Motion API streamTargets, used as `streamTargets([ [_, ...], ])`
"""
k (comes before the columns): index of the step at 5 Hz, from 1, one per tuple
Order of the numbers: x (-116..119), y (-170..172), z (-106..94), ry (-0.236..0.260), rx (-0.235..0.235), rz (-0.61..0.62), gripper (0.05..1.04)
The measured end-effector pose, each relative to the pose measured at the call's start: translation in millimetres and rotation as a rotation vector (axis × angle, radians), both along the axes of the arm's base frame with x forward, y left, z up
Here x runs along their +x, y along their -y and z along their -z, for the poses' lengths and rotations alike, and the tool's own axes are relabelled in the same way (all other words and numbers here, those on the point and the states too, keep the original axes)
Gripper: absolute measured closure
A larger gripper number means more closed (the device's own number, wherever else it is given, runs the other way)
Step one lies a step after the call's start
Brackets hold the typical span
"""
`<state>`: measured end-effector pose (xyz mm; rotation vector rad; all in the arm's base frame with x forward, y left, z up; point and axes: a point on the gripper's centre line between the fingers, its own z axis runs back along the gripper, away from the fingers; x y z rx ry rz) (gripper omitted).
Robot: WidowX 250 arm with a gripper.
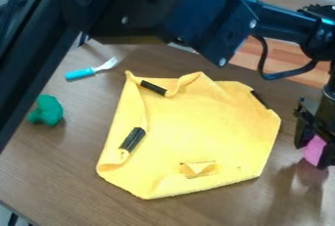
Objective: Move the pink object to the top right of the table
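At far left, well apart from the end effector [314, 152], a rounded green lump [48, 110] sits on the brown wooden bench [72, 171]. Above and slightly right of it in view, also well away from the end effector, lies a small fork [95, 69] with a light blue handle, its tines pointing toward the upper right.

In the middle, a large yellow cloth [203, 122] spreads across the bench, between those two things and the end effector. Its left and upper edges are curled and folded, and a small raised fold shows near its bottom. Three black strips mark it: one [132, 140] at the left, one [154, 87] at the upper left, and one [260, 99] on the upper right edge, the closest to the end effector. The cloth's right edge comes near the end effector.

Overhead, the black arm [144, 5] crosses from the upper left, covering part of the bench, with a dark cable [263, 63] looping below it.

At far right, the end effector points down, gripping the pink object [314, 150] between its fingers.
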<state>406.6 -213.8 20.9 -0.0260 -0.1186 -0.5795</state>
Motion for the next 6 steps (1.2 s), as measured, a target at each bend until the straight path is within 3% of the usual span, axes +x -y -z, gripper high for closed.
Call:
streamTargets([
  [1,-1.0,-0.5,1.9,-0.007,0.004,0.0,0.12],
  [2,-7.0,-3.0,9.4,-0.027,0.011,0.011,0.082],
  [3,-12.4,-4.9,-2.7,-0.019,-0.012,0.017,0.083],
  [4,-17.1,-23.0,-32.2,0.022,-0.033,0.013,0.083],
  [6,-44.7,-98.6,-86.4,0.098,-0.052,-0.039,0.083],
])
